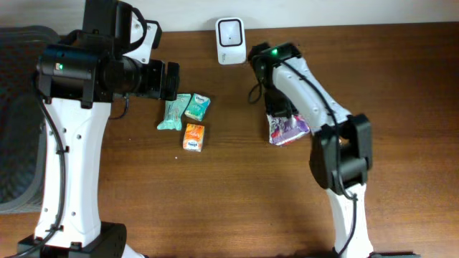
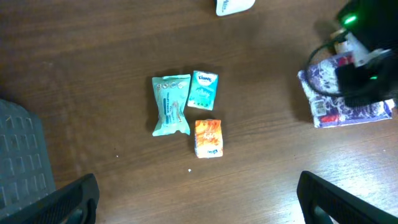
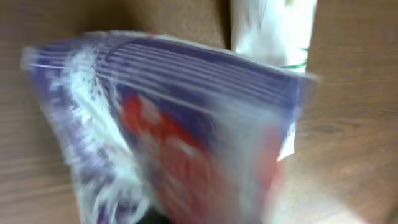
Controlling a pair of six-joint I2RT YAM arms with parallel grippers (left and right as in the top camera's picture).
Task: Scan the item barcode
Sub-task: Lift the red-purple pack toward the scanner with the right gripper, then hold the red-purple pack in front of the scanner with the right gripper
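Observation:
The item, a purple and red packet (image 1: 290, 130), is held above the table right of centre, in my right gripper (image 1: 279, 109). In the right wrist view the packet (image 3: 180, 124) is blurred and fills the frame, hiding the fingers. The white barcode scanner (image 1: 230, 31) stands at the table's back edge, and a white tube with a green band appears just beyond the packet. My left gripper (image 2: 196, 190) hangs open above bare wood with nothing between its fingers. From there the packet (image 2: 348, 102) shows at far right.
Three small packs sit left of centre: a teal pouch (image 1: 172, 112), a teal tissue pack (image 1: 197, 106) and an orange pack (image 1: 193, 137). A dark grey basket (image 1: 14, 115) lies past the table's left edge.

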